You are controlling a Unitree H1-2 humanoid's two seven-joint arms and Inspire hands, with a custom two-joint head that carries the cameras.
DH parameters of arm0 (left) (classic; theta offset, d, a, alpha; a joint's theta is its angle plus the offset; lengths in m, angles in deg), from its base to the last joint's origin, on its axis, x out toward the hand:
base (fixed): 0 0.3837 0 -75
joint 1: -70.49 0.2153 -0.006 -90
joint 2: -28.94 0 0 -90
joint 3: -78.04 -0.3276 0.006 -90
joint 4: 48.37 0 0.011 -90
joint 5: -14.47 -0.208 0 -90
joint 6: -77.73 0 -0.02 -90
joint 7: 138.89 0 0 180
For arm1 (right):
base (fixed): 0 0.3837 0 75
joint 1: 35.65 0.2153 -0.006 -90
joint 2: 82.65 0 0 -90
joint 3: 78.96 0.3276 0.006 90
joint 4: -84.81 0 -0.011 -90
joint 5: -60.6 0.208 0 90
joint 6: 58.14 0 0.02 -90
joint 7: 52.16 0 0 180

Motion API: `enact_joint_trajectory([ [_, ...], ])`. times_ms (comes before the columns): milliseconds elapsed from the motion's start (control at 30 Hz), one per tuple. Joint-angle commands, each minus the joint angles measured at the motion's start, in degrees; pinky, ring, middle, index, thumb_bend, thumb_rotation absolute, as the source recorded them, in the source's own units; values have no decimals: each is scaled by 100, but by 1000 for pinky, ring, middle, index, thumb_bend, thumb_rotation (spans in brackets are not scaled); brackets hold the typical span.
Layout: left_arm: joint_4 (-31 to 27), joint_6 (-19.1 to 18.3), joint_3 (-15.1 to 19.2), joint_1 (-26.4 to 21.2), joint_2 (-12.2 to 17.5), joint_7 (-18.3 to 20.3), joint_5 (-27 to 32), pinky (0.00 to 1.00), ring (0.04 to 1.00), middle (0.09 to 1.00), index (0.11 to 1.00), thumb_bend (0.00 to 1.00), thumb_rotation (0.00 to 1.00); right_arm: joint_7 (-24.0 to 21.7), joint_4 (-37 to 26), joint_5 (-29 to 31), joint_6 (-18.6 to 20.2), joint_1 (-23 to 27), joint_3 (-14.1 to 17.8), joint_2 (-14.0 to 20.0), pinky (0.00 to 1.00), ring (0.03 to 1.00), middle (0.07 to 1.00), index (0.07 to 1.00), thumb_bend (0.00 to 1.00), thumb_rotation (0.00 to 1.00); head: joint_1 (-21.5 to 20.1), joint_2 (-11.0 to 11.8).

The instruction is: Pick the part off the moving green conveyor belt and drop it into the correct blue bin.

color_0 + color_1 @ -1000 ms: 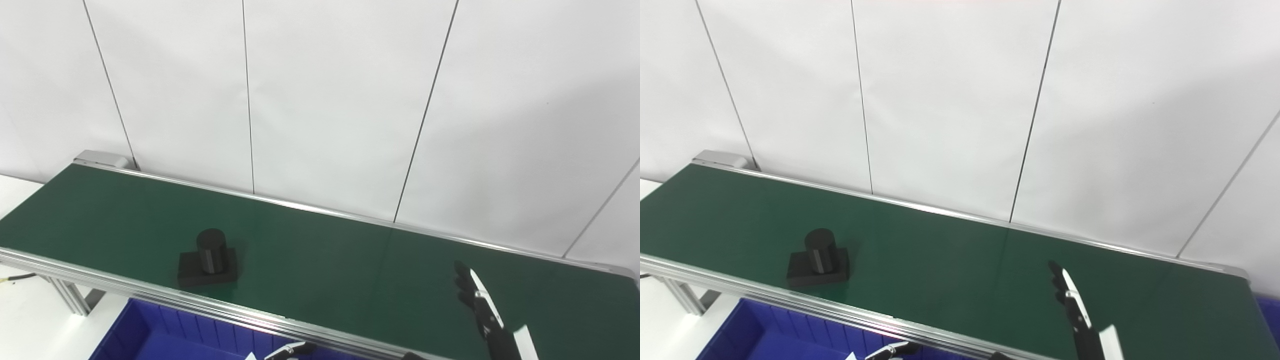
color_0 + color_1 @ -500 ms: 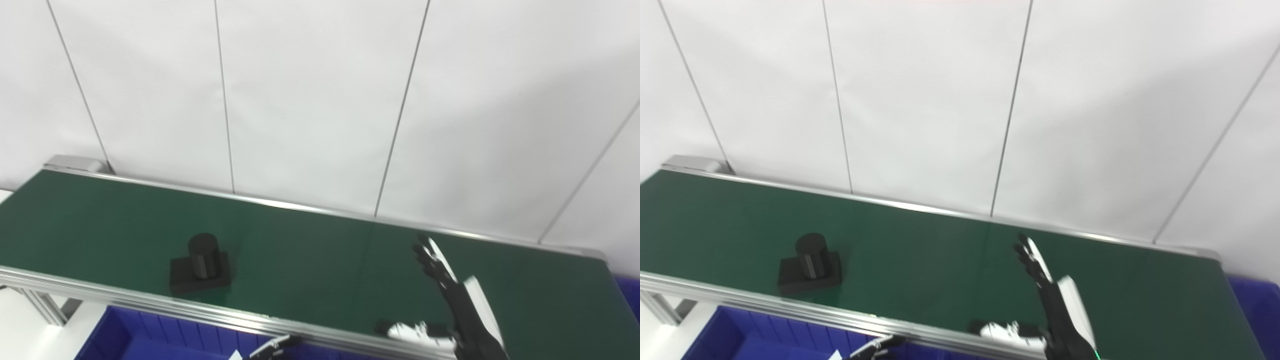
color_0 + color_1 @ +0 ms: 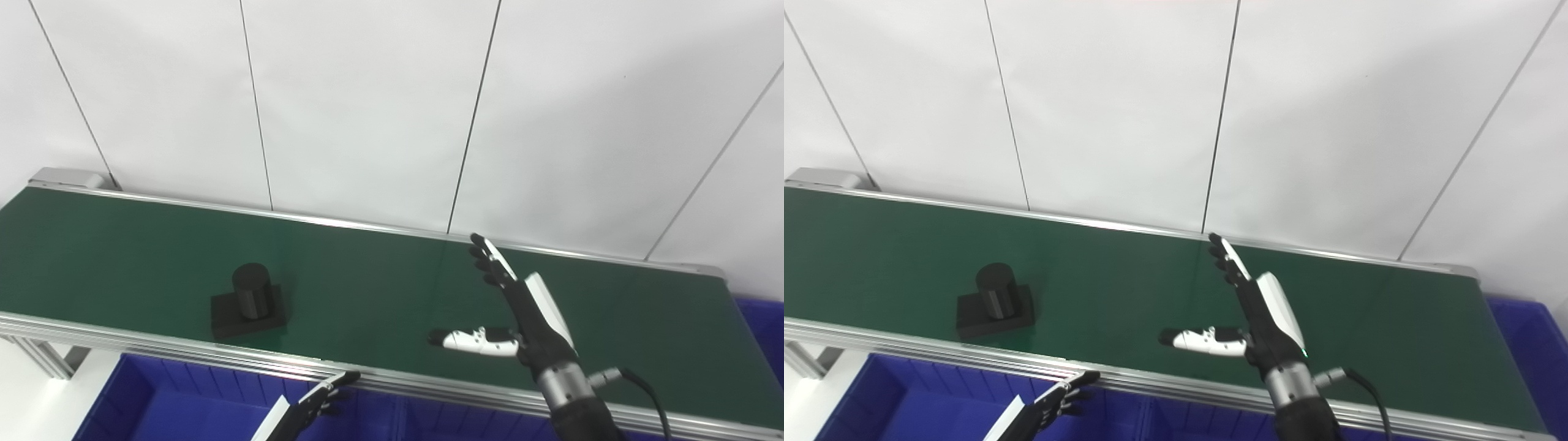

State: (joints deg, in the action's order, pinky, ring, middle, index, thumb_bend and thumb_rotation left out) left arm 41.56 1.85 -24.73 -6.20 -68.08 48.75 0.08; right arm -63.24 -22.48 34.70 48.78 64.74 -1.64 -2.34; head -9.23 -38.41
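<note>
A black part (image 3: 248, 301), a short cylinder on a square base, stands on the green conveyor belt (image 3: 343, 269) near its front rail, left of centre. My right hand (image 3: 514, 309) hovers over the belt well to the right of the part, open, fingers stretched toward the wall and thumb pointing left, holding nothing. My left hand (image 3: 318, 398) shows below the belt's front rail over the blue bins, fingers spread and empty, its palm partly cut off by the picture's bottom edge.
Blue bins (image 3: 184, 404) sit below the front rail, with another blue bin (image 3: 1528, 343) past the belt's right end. A white panelled wall (image 3: 392, 110) rises just behind the belt. An aluminium leg (image 3: 43, 367) stands at the lower left.
The camera has shifted. My right hand has risen and reached further over the belt toward the wall, thumb now spread. My left hand has come higher into view. The part has moved slightly right along the belt.
</note>
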Motion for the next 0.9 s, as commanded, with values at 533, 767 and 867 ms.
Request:
enact_joint_trajectory([
  [533, -1135, -166, 201, 496, 281, 224, 525, 781, 852, 891, 881, 797, 150, -336, 464, -58, 341, 875, -314, 47, 835, 919, 950, 991, 864, 335, 178, -39],
  [767, -707, 90, 181, 357, 114, 192, 707, 762, 823, 866, 866, 786, 116, -442, 1147, -13, 154, 1318, -451, 96, 848, 926, 959, 997, 885, 315, 375, -41],
  [867, -590, 178, 169, 315, 40, 160, 655, 749, 813, 857, 864, 793, 123, -458, 1384, 20, 83, 1452, -499, 108, 850, 927, 961, 998, 890, 303, 454, -34],
])
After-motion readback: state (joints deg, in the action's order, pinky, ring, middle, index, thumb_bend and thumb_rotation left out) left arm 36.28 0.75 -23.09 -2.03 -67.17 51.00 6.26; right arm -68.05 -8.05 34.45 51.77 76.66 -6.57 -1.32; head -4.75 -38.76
